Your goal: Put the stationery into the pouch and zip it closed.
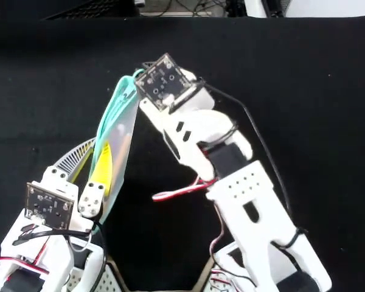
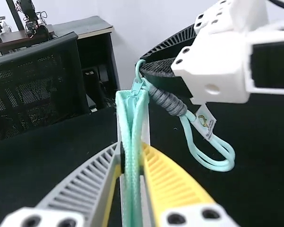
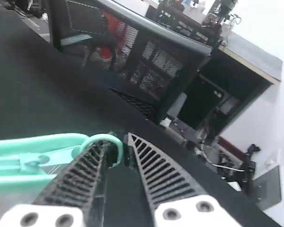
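Mint-edged pouch [image 1: 120, 131], seemingly lifted off the table [image 1: 316, 91], strung from left claw [image 2: 131, 150] at near left to right claw [image 3: 117, 140] at far centre. Reads as late stage: zipping under way or about done. Can see a tan, stick-like item through the cloudy wall, so something looks loaded; assuming load step done, given the zip work. Slider [image 2: 138, 87] at the far end of the zip [image 2: 131, 123], right by the right claw. Looks joined along most of the run from left claw to slider. Dark slit close to the left claw: cannot tell whether open teeth or shadow. Left to do, by my read: confirm full closure, set down, let go.

Left claw: clamped tight on the near end of the zip edge, grey and yellow fingers [image 2: 173, 187] on opposite faces, tape upright between them. Right claw: pinched almost fully together at the tips, gripping the small mint pull [image 2: 168, 100] ring at the slider. Grey-wrapped cord hanging free, mint loop off its end. So: pouch touching the right claw only through the pull, rest of it stretching away toward near left; near end sandwiched in the left claw; body spanning the gap between the two.
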Robot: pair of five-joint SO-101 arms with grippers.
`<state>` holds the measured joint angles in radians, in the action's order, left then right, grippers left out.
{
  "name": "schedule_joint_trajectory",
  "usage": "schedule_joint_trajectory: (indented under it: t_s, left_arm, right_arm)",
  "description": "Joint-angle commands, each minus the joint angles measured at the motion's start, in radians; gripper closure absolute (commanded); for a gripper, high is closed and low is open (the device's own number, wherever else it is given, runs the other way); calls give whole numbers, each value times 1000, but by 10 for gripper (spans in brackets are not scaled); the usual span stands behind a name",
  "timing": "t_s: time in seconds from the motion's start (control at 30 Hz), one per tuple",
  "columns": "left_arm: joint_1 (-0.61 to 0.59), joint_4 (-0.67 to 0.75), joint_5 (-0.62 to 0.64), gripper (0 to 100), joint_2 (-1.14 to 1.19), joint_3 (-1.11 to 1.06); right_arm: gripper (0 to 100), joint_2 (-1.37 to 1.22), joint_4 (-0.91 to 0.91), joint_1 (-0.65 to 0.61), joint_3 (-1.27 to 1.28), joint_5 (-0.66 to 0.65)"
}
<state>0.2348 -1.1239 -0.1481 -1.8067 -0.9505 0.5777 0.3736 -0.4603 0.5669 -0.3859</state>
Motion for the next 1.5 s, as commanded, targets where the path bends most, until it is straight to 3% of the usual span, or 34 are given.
schedule_joint_trajectory:
  t_s: [0.0,0.83,1.47]
  left_arm:
    - [5,-5,-6,973,-8,22]
    - [5,-5,-6,973,-8,25]
    - [5,-3,-6,973,-8,24]
  right_arm:
    - [986,-39,-32,110,-107,-6]
    - [986,-309,-66,285,-237,-8]
    - [985,-234,-14,272,-170,-6]
